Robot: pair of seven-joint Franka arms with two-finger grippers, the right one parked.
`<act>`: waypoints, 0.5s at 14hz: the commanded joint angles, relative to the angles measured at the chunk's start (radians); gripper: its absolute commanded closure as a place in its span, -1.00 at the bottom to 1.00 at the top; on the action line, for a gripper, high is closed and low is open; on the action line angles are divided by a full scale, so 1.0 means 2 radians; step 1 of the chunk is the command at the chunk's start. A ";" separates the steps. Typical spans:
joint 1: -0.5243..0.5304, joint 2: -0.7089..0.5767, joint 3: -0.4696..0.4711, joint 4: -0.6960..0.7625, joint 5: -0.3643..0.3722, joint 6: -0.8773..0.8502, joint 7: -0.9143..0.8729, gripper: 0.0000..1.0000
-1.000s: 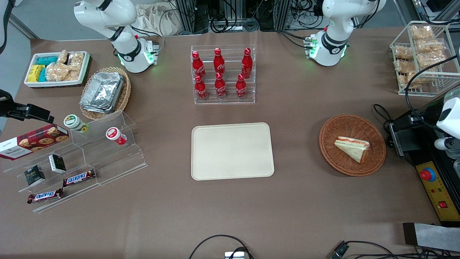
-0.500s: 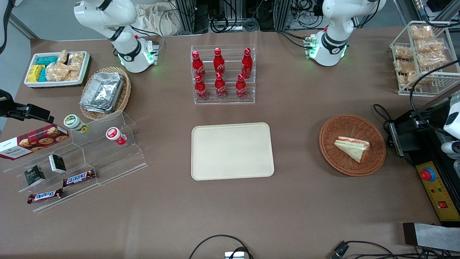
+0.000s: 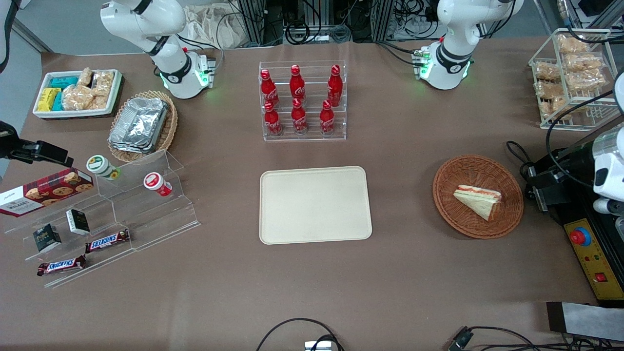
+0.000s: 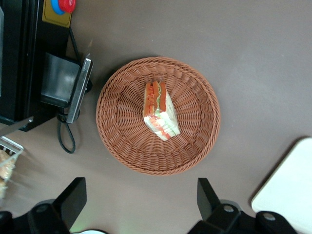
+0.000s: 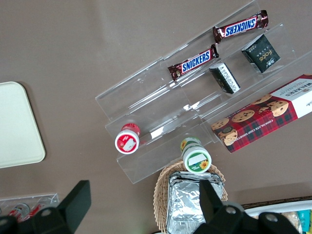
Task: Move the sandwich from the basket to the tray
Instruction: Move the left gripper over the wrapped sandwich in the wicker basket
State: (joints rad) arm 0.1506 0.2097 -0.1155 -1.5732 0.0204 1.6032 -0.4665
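The sandwich lies in the basket at the right of the front view, well apart from the tray at the frame's centre. The gripper hangs above the basket, fingers spread wide, touching nothing.

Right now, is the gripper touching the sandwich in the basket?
Apart. In the left wrist view the gripper is open, and bare table and basket rim show between its fingertips and the sandwich, which lies untouched in the basket.
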 commanded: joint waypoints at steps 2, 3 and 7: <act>0.003 -0.021 -0.002 -0.083 0.003 0.075 -0.089 -1.00; 0.002 -0.020 -0.002 -0.103 0.001 0.100 -0.103 -1.00; 0.003 -0.010 -0.002 -0.183 -0.005 0.230 -0.116 -1.00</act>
State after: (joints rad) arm 0.1508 0.2085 -0.1159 -1.8434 0.0186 1.9520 -0.6695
